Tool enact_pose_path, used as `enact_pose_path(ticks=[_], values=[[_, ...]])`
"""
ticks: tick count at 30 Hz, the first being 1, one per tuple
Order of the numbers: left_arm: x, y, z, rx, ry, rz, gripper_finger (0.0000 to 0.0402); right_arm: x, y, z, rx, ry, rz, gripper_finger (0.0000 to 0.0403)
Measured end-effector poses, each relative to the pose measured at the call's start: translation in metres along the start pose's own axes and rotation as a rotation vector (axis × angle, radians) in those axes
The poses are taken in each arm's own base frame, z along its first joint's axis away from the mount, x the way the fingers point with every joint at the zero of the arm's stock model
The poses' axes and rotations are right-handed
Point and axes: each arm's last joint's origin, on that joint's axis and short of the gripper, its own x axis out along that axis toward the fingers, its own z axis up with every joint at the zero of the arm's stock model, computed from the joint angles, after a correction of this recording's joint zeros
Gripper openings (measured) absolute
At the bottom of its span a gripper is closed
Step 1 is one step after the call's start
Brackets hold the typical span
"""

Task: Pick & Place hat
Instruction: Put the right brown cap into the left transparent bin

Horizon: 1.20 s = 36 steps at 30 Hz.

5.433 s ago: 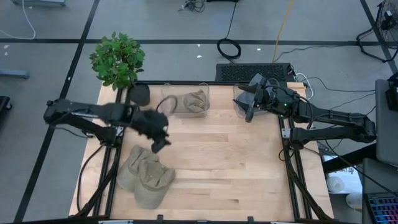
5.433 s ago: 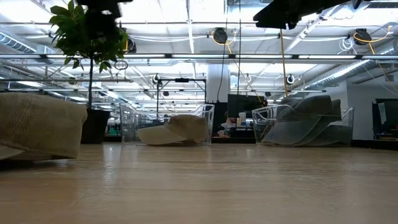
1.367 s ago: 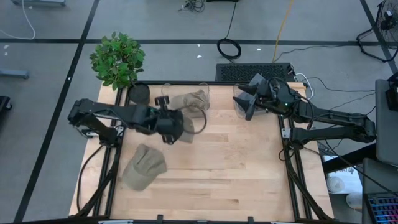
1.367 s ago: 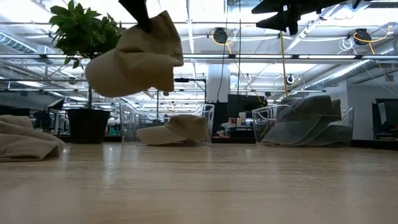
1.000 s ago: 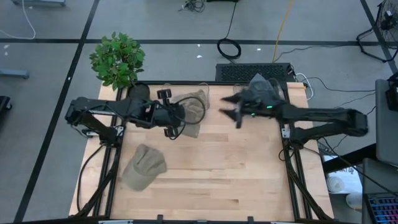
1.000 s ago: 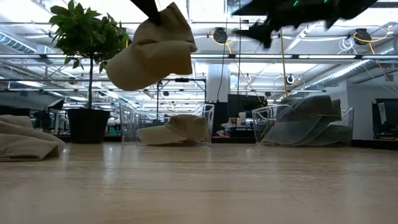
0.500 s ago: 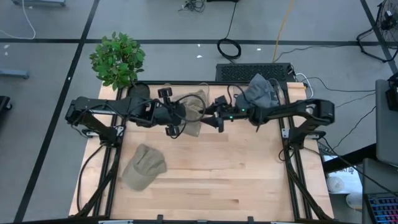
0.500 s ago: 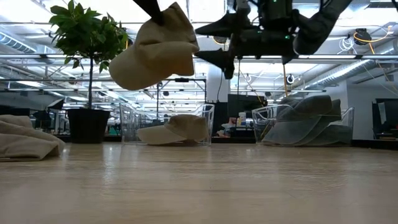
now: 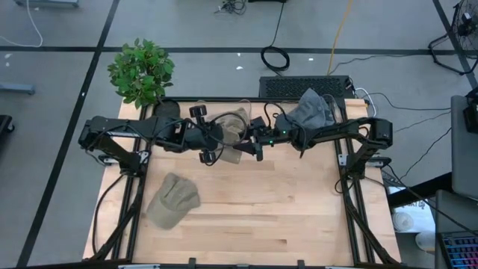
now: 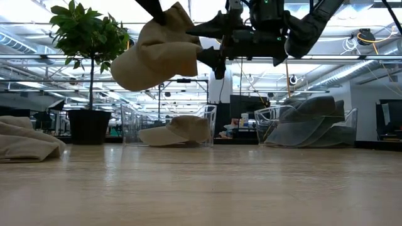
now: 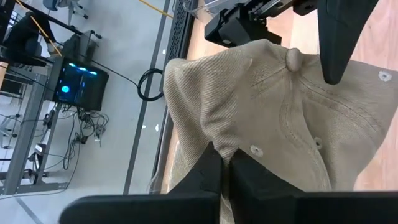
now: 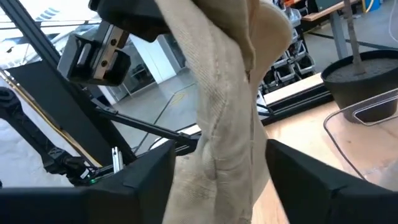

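A tan cap [image 10: 160,53] hangs in the air over the far middle of the table, with my left gripper [image 11: 217,177] shut on it from the table's left. My right gripper [image 12: 221,168] reaches in level from the right and is open. One of its fingers [image 12: 137,180] stands on each side of the cap's hanging cloth [image 12: 230,106]. In the high view the held cap [image 9: 228,153] shows between the left gripper [image 9: 216,146] and the right gripper [image 9: 252,142]. A second tan cap [image 9: 173,200] lies flat on the table at the near left. My left gripper pinches a gathered fold of the cap's crown cloth [image 11: 217,146] between its two fingers, slanting down from the table's left. The cap hangs below the fingers, lifted clear of the table, its brim toward the left. My right gripper straddles the cap's right side [image 10: 196,50]; I cannot tell whether it touches.
A clear bin with a tan cap [image 9: 233,119] stands at the far edge just behind the held cap. Another clear bin with grey caps [image 9: 310,112] stands at the far right. A potted plant [image 9: 140,71] stands beyond the far left corner. The near half of the tabletop [image 9: 261,217] is bare wood except for the second tan cap.
My right gripper has swept from the grey-cap bin toward the table's left and downward, rolling as it went, until its open fingers stand around the held cap's right side. The left gripper has shut on the cap and lifted it from the near left of the table into the air.
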Motion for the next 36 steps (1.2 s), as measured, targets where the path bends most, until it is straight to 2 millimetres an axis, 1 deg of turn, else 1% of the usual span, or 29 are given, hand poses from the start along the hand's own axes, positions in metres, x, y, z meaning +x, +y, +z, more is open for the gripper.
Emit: enact_pose_path(ticks=[2,3,5,7,8,9,13,15,18,21,25,28,30,32,36], values=[[0.000,0.000,0.000,-0.001,0.000,0.000,0.0005,-0.001,0.001,0.001,-0.014,0.000,0.001,0.0203],[0.000,0.000,0.000,-0.004,0.000,0.000,0.0006,-0.001,0.002,0.002,-0.024,-0.003,0.008,0.0180],[0.000,0.000,0.000,-0.009,0.000,0.000,0.0012,-0.001,0.003,0.002,-0.037,0.001,0.041,0.0124],[0.000,0.000,0.000,-0.010,0.000,-0.001,0.0015,-0.001,0.004,0.002,-0.049,0.020,0.084,0.0056],[0.000,0.000,0.000,-0.010,0.000,-0.001,0.0014,-0.001,0.005,0.002,-0.064,0.028,0.111,0.0030],[0.000,0.000,0.000,-0.011,-0.001,-0.002,0.0011,-0.001,0.006,0.002,-0.078,0.030,0.130,0.0018],[0.002,0.002,0.000,-0.041,0.000,-0.002,0.0007,-0.004,0.012,0.008,-0.080,0.036,0.165,0.0011],[0.004,0.006,0.000,-0.149,0.006,0.003,0.0024,-0.007,0.016,0.013,-0.101,0.030,0.173,0.0009],[0.010,0.015,-0.003,-0.332,0.038,0.006,0.0077,-0.015,0.025,0.022,-0.129,0.048,0.163,0.0009],[0.017,0.024,-0.008,-0.399,0.089,0.002,0.0147,-0.023,0.033,0.030,-0.192,0.049,0.088,0.0009],[0.026,0.041,-0.016,-0.438,0.152,0.030,0.0239,-0.038,0.043,0.043,-0.283,0.037,-0.026,0.0009],[0.036,0.057,-0.019,-0.529,0.161,0.025,0.0284,-0.052,0.053,0.060,-0.366,-0.034,-0.103,0.0009],[0.042,0.068,-0.020,-0.598,0.152,-0.005,0.0301,-0.063,0.061,0.071,-0.433,-0.082,-0.161,0.0009],[0.048,0.077,-0.021,-0.646,0.146,-0.039,0.0309,-0.073,0.069,0.081,-0.513,-0.135,-0.225,0.0009],[0.067,0.090,-0.026,-0.690,0.102,-0.149,0.0301,-0.091,0.081,0.097,-0.640,-0.221,-0.337,0.0009]])
